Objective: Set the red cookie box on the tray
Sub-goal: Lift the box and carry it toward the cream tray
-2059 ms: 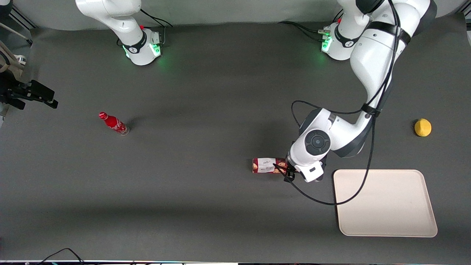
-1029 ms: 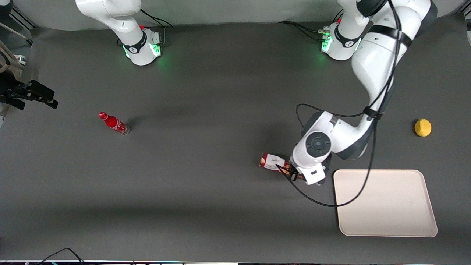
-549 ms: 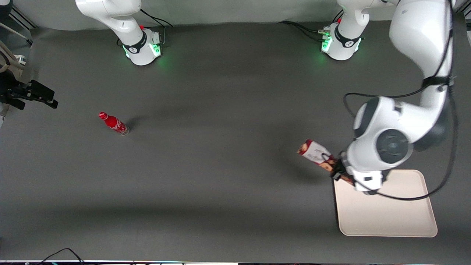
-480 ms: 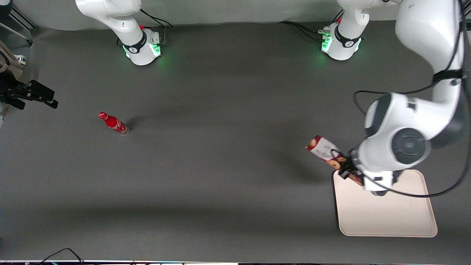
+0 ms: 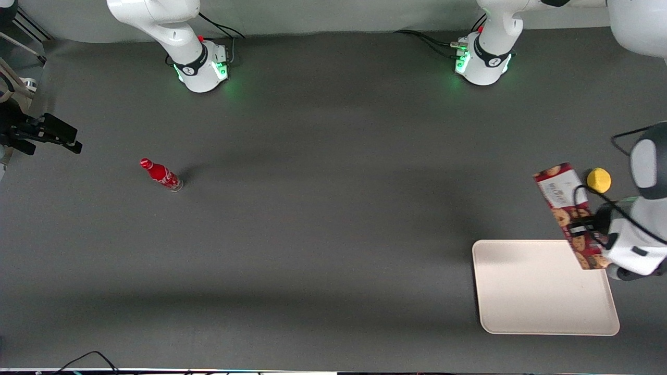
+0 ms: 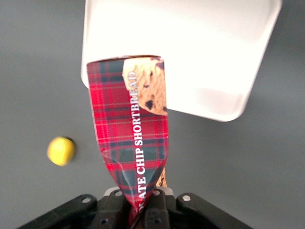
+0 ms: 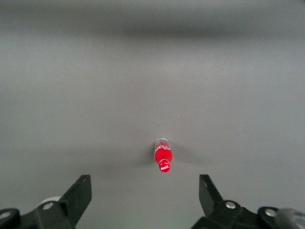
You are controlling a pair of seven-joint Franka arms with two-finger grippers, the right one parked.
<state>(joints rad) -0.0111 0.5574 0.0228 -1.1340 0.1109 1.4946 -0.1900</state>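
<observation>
The red cookie box [image 5: 569,214] is a long dark-red plaid box with cookie pictures and a white label at its end. It hangs in the air, tilted, over the edge of the tray toward the working arm's end of the table. My left gripper [image 5: 599,237] is shut on the box near its middle. In the left wrist view the box [image 6: 135,129] runs out from the gripper [image 6: 141,210], pinched and creased there. The tray [image 5: 542,291], cream-white and bare, lies below; it also shows in the left wrist view [image 6: 214,52].
A yellow lemon-like ball [image 5: 598,180] lies on the dark table just beside the box's upper end, farther from the front camera than the tray; it shows in the wrist view [image 6: 61,150]. A small red bottle [image 5: 160,174] stands toward the parked arm's end.
The gripper has lifted the box off the table and carried it sideways toward the working arm's end, from beside the tray to above the tray's outer edge. The box has turned more lengthwise.
</observation>
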